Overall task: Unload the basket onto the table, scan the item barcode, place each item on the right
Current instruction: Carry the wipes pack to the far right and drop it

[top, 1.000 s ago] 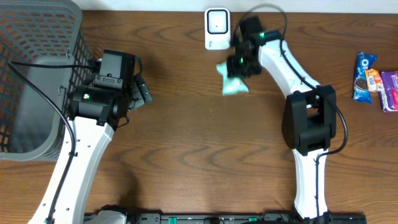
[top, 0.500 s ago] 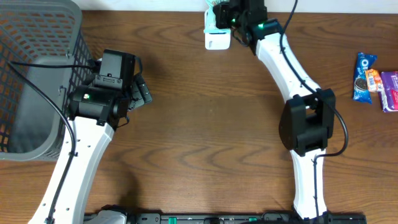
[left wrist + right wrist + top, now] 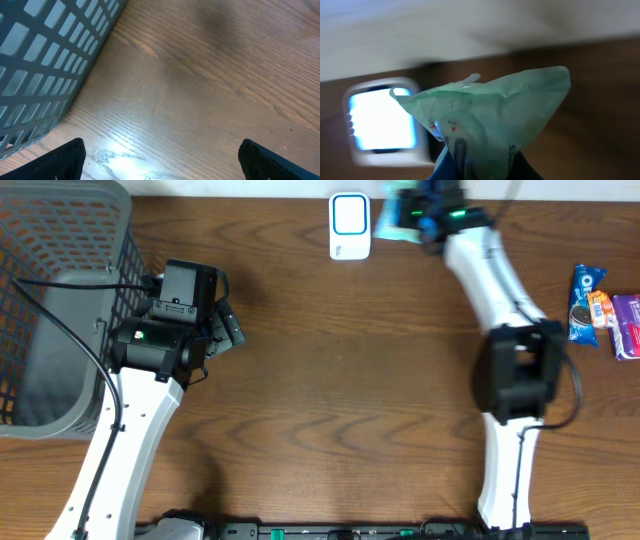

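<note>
Overhead, the right pincer [image 3: 418,207] reaches to the far edge of the table [image 3: 330,390], its jaws clamped on a mint-green packet [image 3: 392,222]. The packet sticks out from the pincer toward the white barcode scanner [image 3: 350,225], which stands just beside it; whether the two touch I cannot tell. From the right wrist camera the crumpled packet [image 3: 490,125] fills the space just ahead of the fingers, with the scanner [image 3: 382,120] behind it and off to one side, blurred, its window lit. The left pincer [image 3: 225,327] hangs over bare wood, jaws wide apart and holding nothing, with the grey basket [image 3: 70,240] near it. Snack packs [image 3: 600,305] lie well apart from the right pincer, on its side away from the scanner.
</note>
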{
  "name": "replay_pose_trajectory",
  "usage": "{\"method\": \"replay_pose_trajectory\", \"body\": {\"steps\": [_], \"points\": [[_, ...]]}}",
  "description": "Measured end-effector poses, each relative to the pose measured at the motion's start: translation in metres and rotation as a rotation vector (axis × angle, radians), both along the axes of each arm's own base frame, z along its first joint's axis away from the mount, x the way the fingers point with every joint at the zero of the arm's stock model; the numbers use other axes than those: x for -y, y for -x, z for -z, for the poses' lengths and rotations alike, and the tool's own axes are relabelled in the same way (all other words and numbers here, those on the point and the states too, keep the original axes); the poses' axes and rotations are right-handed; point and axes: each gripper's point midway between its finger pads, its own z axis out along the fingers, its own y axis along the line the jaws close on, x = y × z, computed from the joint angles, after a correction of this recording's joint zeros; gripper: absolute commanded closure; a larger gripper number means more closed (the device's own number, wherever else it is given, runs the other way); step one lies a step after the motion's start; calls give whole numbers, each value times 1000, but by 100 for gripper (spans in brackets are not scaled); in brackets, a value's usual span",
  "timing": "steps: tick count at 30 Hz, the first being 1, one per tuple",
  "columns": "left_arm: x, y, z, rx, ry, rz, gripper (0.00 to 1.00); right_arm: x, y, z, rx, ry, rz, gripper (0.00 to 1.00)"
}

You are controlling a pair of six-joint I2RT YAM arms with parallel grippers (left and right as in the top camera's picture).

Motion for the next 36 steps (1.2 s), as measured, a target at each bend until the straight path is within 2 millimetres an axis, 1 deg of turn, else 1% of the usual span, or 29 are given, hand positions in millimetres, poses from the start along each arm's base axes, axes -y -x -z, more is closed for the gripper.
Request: {"method": "replay_pose_trajectory", "body": {"steps": [2, 3, 4, 5, 7, 9, 11, 12, 13, 15, 16, 17, 18, 19, 21, 23, 25, 29, 33, 35, 36], "points": [[0, 0, 0, -1, 0, 0, 2, 67, 15, -10, -53, 57, 118, 99], [0, 0, 0, -1, 0, 0, 2, 116, 35, -12, -121, 121, 194, 99], [0, 0, 0, 0, 0, 0, 2, 136, 43, -13, -143, 143, 229, 99], [0, 0, 0, -1, 0, 0, 2, 173, 60, -11, -203, 197, 280, 99], [0, 0, 0, -1, 0, 0, 2, 211, 81, -5, -272, 260, 333, 99], [0, 0, 0, -1, 0, 0, 2, 246, 107, 5, -372, 329, 366, 98], [0, 0, 0, 0, 0, 0, 2, 275, 127, 9, -435, 376, 381, 88], [0, 0, 0, 0, 0, 0, 2, 287, 135, 12, -462, 384, 391, 85], [0, 0, 0, 0, 0, 0, 2, 294, 141, 15, -481, 390, 395, 83], [0, 0, 0, 0, 0, 0, 2, 316, 157, 23, -535, 403, 421, 69], [0, 0, 0, -1, 0, 0, 2, 330, 166, 28, -565, 412, 446, 55], [0, 0, 0, 0, 0, 0, 2, 341, 174, 31, -588, 419, 468, 32], [0, 0, 0, -1, 0, 0, 2, 349, 179, 34, -605, 427, 479, 3], [0, 0, 0, 0, 0, 0, 2, 362, 189, 36, -627, 434, 505, 1], [0, 0, 0, -1, -1, 0, 2, 370, 199, 37, -655, 438, 521, 1], [0, 0, 0, -1, 0, 0, 2, 371, 204, 37, -671, 439, 533, 1], [0, 0, 0, -1, 0, 0, 2, 370, 206, 38, -674, 425, 556, 1], [0, 0, 0, -1, 0, 0, 2, 360, 204, 35, -662, 389, 599, 1], [0, 0, 0, -1, 0, 0, 2, 330, 195, -6, -551, 317, 571, 1], [0, 0, 0, -1, 0, 0, 2, 300, 189, -42, -454, 238, 531, 1], [0, 0, 0, 0, 0, 0, 2, 282, 188, -62, -402, 195, 498, 1]]}}
